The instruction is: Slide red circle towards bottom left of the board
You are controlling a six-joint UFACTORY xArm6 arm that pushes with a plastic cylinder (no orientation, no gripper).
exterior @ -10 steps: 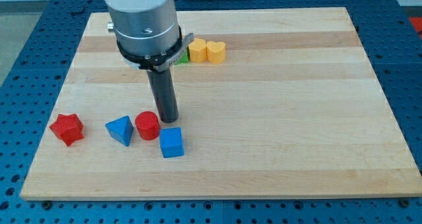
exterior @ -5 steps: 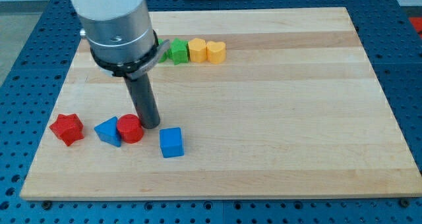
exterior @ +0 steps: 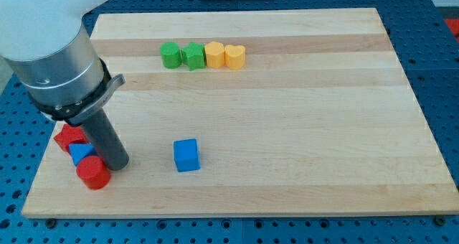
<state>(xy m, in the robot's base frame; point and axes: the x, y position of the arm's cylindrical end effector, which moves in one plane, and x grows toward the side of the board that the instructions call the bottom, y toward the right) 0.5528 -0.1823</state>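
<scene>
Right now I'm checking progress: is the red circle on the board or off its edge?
On the board. The red circle sits flat near the bottom-left corner, with wood visible around it; my tip is beside it on the view's right.

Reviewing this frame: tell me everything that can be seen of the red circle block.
The red circle is a short, solid-looking cylinder, uniformly red with a matte finish, standing flat on its round face on the wooden board near the view's bottom left corner. My tip sits against its right side, apparently in contact. A blue block, partly hidden, lies just above it and seems to touch it; a red star-like block sits beyond that. The circle lies fully on the board, short of its edge.
</scene>
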